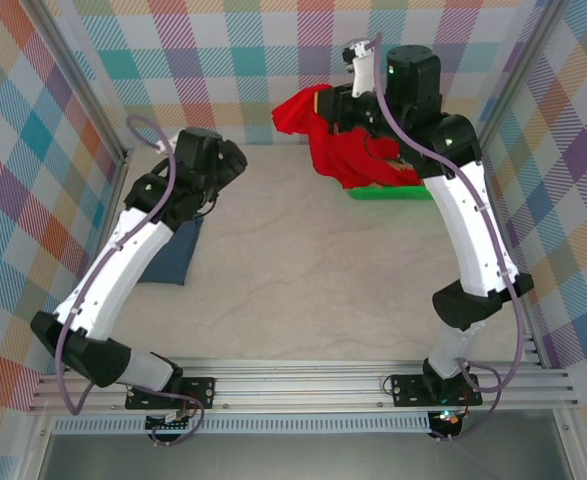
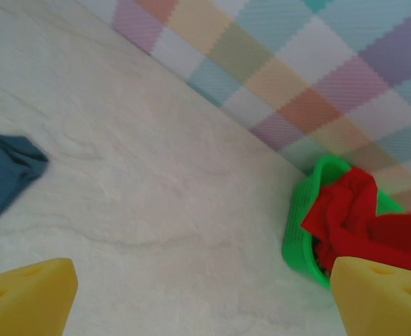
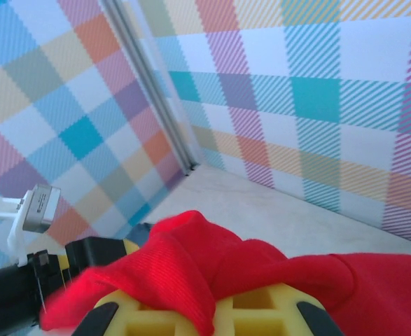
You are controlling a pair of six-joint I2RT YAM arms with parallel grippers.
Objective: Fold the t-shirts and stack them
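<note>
My right gripper (image 3: 216, 318): pinched red shirt (image 1: 333, 135) above basket (image 2: 300, 231).
My left gripper (image 2: 201, 297): spread, empty.
Done: blue shirt (image 1: 173, 255) seemingly folded, left edge.
Remaining: I judged red shirt unfolded, unstacked.

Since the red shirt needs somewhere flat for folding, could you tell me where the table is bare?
Bare: the middle of the table, between the slate-blue shirt at left and the green basket far right. Crowded: around that basket, where the right claw holds the red shirt.
</note>
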